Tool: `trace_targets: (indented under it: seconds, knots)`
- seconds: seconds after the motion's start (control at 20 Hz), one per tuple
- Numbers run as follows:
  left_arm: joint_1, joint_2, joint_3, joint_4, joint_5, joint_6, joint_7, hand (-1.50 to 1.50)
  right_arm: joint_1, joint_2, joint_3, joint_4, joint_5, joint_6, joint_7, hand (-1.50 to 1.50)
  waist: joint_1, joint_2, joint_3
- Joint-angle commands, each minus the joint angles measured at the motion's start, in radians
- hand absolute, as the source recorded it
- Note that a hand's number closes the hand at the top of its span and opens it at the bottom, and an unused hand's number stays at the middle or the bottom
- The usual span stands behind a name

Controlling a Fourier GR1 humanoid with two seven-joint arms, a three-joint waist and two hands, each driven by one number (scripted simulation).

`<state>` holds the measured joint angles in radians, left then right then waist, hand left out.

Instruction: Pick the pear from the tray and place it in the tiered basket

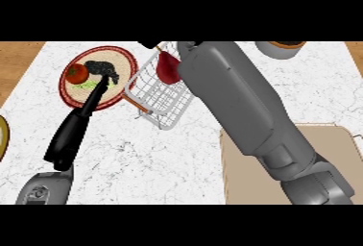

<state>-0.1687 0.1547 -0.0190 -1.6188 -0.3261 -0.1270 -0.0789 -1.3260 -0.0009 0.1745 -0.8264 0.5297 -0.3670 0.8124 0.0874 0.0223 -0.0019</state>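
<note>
In the head view, the dark red pear [167, 67] is off the tray. It shows over the far end of the white wire tiered basket [162, 98], tucked against the end of our grey right forearm. Only a black sliver of the right hand [150, 45] shows, just above the pear. The forearm hides the rest, so we cannot tell whether that hand is closed on the fruit or open. Nor can we tell whether the pear rests on the wire or hangs above it. The flat tan tray [284, 158] lies well apart, on the white marble surface [142, 158].

Our left hand [67, 139] rests at the view's left, its fingers [99, 91] stretched out and holding nothing. Their tips show over the round red-rimmed plate [122, 61], with a red tomato [77, 73] just beside them.

We judge the placing to be the step in hand. To do it well, we should let the wire bear the pear away from the rim before releasing. Then we should lift straight out so nothing snags or tips the basket.

We count one pear, one basket, one tray, one plate, one tomato, one grey bowl [280, 49] and two hands.
</note>
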Motion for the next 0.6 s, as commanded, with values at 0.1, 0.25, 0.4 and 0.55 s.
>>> trace_targets:
  seconds: [0.1,0.25,0.4,0.55]
  knots:
    - [0.009,-0.008,-0.006,0.002,-0.008,0.01,-0.019,0.0,0.007,0.001,-0.009,0.072,-0.145,-0.258,-0.206,-1.5,0.007,0.001,0.001]
    - [0.001,0.002,0.016,0.012,-0.008,0.016,-0.004,0.0,-0.075,0.001,-0.028,0.117,-0.057,-0.419,-0.179,-1.5,-0.013,-0.005,0.0]
    - [0.06,-0.019,-0.002,-0.029,-0.019,0.032,0.015,0.0,-0.102,-0.02,-0.056,0.125,0.032,-0.514,-0.078,-1.5,-0.059,-0.025,0.001]
    - [0.058,-0.005,0.028,-0.017,-0.024,0.047,0.016,0.0,-0.048,-0.088,-0.084,0.098,0.054,-0.531,-0.041,-1.5,-0.091,-0.031,0.002]
